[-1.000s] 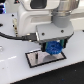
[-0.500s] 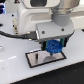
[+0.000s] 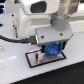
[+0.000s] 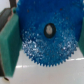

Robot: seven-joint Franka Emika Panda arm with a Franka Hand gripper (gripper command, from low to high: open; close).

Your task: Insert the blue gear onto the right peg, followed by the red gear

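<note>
Exterior view close, oblique; wrist view closer; both show blue gear [image 3: 52,49].

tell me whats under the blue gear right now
In the exterior view, the blue gear hangs in the gripper over the white plate. The gear and gripper cover the peg beneath, but another can be seen on the left of the plate.

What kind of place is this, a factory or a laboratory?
Probably a robot test bench in a laboratory, though I cannot be sure. A gripper holds a blue gear over a small white plate with black border on a plain white table.
</note>
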